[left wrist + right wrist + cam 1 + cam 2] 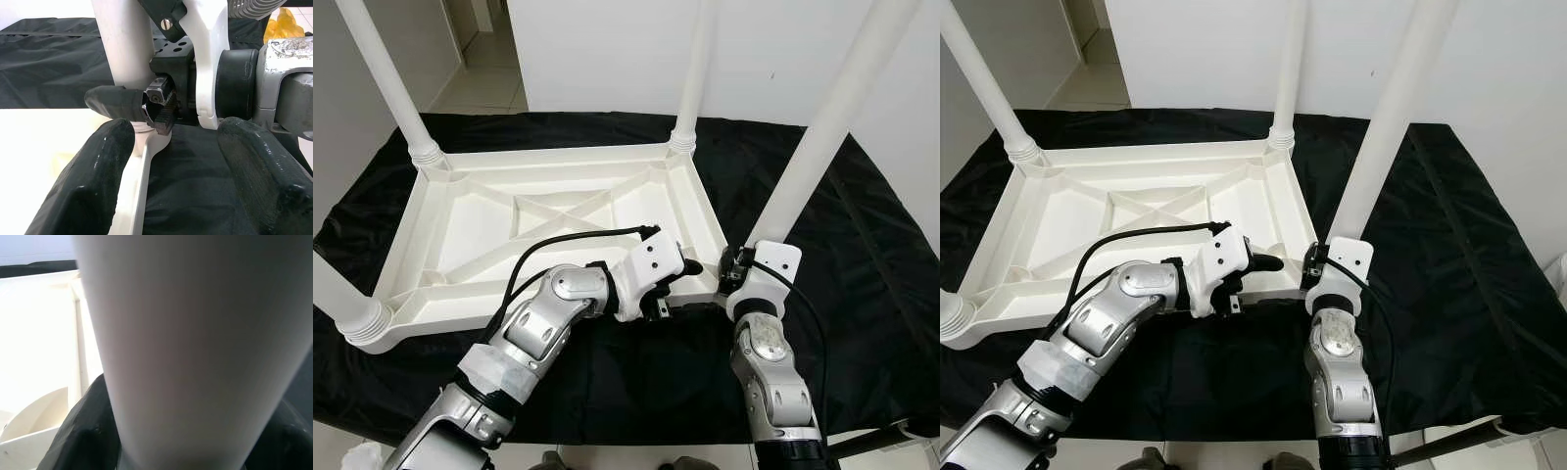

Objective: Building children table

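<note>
Now I'm on the last leg [822, 127] at the lower right corner of the upturned table [460, 225]: my right gripper [736, 266] is pinching its base. My left gripper [677, 279], fingers spread, steadies the rim beside it; next, I judge, comes twisting it fully home.

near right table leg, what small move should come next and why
Probably keep twisting the leg into its corner socket. The right tool grips it at the base, and it leans outward, like the far legs, while the left tool sits open at the tabletop rim.
</note>
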You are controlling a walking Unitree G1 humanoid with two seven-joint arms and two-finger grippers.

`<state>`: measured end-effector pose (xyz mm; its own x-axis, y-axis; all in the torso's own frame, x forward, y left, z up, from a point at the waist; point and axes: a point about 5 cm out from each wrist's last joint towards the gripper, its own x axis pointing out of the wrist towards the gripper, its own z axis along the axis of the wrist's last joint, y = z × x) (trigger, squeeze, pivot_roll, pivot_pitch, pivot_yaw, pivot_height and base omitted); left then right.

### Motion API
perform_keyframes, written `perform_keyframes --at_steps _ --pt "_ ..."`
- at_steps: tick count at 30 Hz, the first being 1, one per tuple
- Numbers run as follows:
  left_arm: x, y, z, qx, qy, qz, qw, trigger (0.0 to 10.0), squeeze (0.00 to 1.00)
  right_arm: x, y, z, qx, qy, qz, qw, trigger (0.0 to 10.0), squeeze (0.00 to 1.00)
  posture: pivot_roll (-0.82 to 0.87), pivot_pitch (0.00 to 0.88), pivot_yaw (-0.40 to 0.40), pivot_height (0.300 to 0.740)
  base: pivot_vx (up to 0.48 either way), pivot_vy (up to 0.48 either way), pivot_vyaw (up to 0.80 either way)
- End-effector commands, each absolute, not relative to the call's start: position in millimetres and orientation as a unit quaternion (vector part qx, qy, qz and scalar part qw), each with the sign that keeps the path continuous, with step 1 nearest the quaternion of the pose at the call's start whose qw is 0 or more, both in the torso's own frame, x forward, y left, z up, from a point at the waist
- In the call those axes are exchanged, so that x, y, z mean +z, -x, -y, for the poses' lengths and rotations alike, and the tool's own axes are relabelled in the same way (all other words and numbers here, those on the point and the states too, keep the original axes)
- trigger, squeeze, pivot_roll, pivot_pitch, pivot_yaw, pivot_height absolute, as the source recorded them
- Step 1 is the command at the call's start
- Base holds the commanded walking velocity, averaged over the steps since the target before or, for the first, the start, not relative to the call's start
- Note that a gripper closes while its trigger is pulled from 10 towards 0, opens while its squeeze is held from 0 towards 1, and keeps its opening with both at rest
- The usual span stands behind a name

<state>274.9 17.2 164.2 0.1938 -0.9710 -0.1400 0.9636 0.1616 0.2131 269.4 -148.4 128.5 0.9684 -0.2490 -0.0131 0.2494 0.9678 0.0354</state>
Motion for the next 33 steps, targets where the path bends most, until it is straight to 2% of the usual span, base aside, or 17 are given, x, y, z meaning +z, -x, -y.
perform_keyframes --at_steps 1,7,10,11,13,14,20,21,22,30,31,32,33 --pt "164.3 -272.0 -14.7 -0.65 -0.133 0.012 0.748 10.0 0.0 123.6 -266.9 139.3 -0.124 -0.049 -0.02 0.991 10.0 1.0 -0.06 0.0 0.007 0.74 0.0 0.0 0.0" --pt "164.2 -271.7 -13.9 -0.65 -0.132 0.012 0.748 10.0 0.0 125.1 -266.0 144.9 -0.114 -0.036 -0.01 0.993 10.0 1.0 -0.06 0.0 0.005 0.74 0.0 0.0 0.0" --pt "164.2 -271.6 -13.2 -0.651 -0.133 0.013 0.747 10.0 0.0 126.0 -266.0 153.2 -0.081 -0.019 -0.007 0.997 10.0 1.0 -0.06 0.0 0.004 0.74 0.0 0.0 0.0" --pt "164.4 -271.7 -12.6 -0.651 -0.133 0.014 0.747 10.0 0.0 128.4 -267.1 159.4 -0.049 -0.01 -0.002 0.999 10.0 0.93 -0.06 0.0 0.005 0.74 0.0 0.0 0.0" --pt "164.4 -271.6 -12.5 -0.651 -0.132 0.014 0.747 10.0 0.0 129.3 -267.5 160.8 -0.041 -0.006 0.0 0.999 10.0 0.93 -0.06 0.0 0.005 0.74 0.0 0.0 0.0" --pt "164.6 -271.5 -12.1 -0.651 -0.132 0.014 0.747 10.0 0.0 130.2 -268.6 161.0 -0.02 -0.007 0.0 1.0 10.0 0.0 -0.06 0.0 0.005 0.74 0.0 0.0 0.0" --pt "165.0 -271.1 -11.4 -0.652 -0.132 0.015 0.746 10.0 0.0 135.5 -273.3 163.3 0.047 0.026 0.011 0.998 10.0 0.0 -0.06 0.0 0.009 0.74 0.0 0.0 0.0" --pt "165.9 -271.8 -11.4 -0.651 -0.131 0.015 0.748 10.0 0.0 140.9 -277.2 164.6 0.102 0.055 0.021 0.993 10.0 0.0 -0.06 0.0 0.012 0.74 0.0 0.0 0.0" --pt "166.4 -272.1 -11.5 -0.65 -0.131 0.016 0.748 10.0 0.0 142.7 -278.4 165.3 0.116 0.063 0.024 0.991 10.0 0.0 -0.06 0.0 0.012 0.74 0.0 0.0 0.0" --pt "168.1 -274.0 -11.5 -0.648 -0.131 0.018 0.75 10.0 0.0 143.3 -285.4 170.2 0.167 0.089 0.017 0.982 10.0 0.0 -0.06 0.0 0.014 0.74 0.0 0.0 0.0" --pt "168.4 -274.2 -11.6 -0.647 -0.132 0.018 0.751 10.0 0.0 142.2 -286.7 171.8 0.173 0.093 0.012 0.981 9.3 0.0 -0.05 0.0 0.014 0.74 0.0 0.0 0.0" --pt "168.4 -274.2 -11.6 -0.647 -0.132 0.018 0.751 10.0 0.0 142.2 -286.7 171.8 0.173 0.093 0.012 0.981 9.3 0.0 -0.05 0.0 0.014 0.74 0.0 0.0 0.0" --pt "168.8 -274.3 -11.7 -0.647 -0.132 0.019 0.751 10.0 0.0 140.4 -287.0 172.4 0.18 0.091 0.006 0.98 5.0 0.0 -0.05 0.0 0.012 0.74 0.0 0.0 0.0"
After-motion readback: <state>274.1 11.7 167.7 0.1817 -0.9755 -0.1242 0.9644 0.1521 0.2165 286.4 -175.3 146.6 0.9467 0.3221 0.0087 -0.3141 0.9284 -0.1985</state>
